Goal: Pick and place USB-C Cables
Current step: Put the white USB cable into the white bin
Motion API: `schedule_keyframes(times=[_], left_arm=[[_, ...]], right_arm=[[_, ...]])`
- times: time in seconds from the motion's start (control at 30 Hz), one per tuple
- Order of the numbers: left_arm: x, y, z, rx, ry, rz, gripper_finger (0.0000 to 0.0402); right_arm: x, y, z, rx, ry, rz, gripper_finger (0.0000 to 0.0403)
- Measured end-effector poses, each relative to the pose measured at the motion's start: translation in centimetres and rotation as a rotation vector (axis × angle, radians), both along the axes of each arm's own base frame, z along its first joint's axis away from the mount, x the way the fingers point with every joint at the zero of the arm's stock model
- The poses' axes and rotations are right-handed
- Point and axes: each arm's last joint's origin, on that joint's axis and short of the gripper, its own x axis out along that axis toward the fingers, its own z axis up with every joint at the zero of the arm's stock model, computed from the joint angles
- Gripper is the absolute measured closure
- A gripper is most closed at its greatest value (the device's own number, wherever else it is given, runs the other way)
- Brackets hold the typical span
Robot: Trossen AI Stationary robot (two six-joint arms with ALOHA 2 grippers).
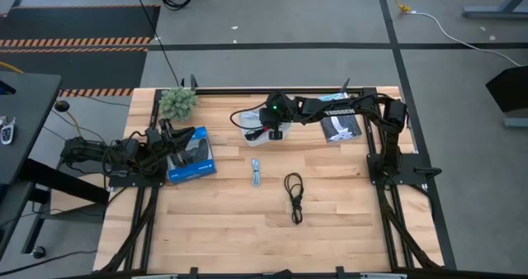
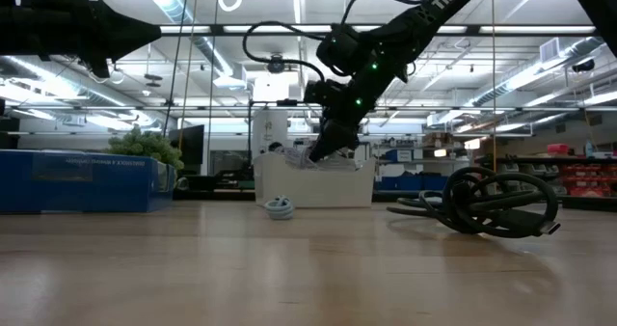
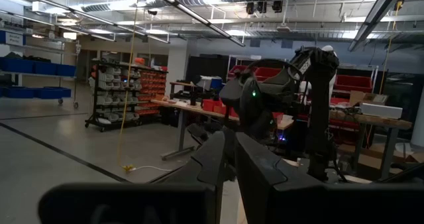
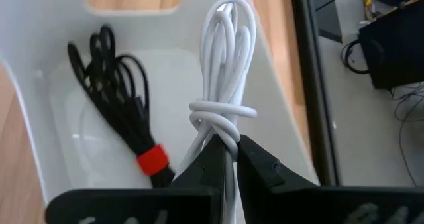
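Observation:
My right gripper (image 1: 272, 131) hangs over the white tray (image 1: 250, 135) at the table's far middle, shut on the white cable (image 4: 228, 58), a coiled bundle wrapped around its own middle. The black cable with a red band (image 4: 122, 118) lies inside the tray on its floor. Nearer the middle of the table, the pale blue-grey cable (image 1: 257, 173) and the black cable (image 1: 294, 196) lie flat on the wood. My left gripper (image 3: 228, 164) waits at the table's left edge above the blue box (image 1: 191, 157), fingers slightly open and touching nothing. My right gripper pinches the white cable between its two fingers just behind the wrapped turns at the bundle's middle (image 4: 222, 136). The fingers slant down from above and lie along the bundle. The looped end (image 4: 230, 15) sticks out ahead of the fingertips over the tray's inside, off the table.
A small green plant (image 1: 178, 102) stands at the far left corner and a dark printed sheet (image 1: 341, 128) lies far right under the right arm. The low view shows the black cable (image 2: 492, 205) and pale cable (image 2: 280, 207) in front of the tray (image 2: 308, 186). Bare wood fills the near half.

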Motion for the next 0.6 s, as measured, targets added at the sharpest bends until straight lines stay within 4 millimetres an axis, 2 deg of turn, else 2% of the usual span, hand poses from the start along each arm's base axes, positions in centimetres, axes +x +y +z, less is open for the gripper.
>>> schedule_keyframes(times=[0.3, 0.6], left_arm=[[0.0, 0.0, 0.0, 0.0, 0.0, 0.0, 0.0358], [0.0, 0.0, 0.0, 0.0, 0.0, 0.0, 0.0358]], right_arm=[[-1.1, 0.2, -2.0, 0.016, 0.044, 0.006, 0.0375], [-1.7, 0.4, -3.0, 0.046, 0.071, -0.013, 0.0363]])
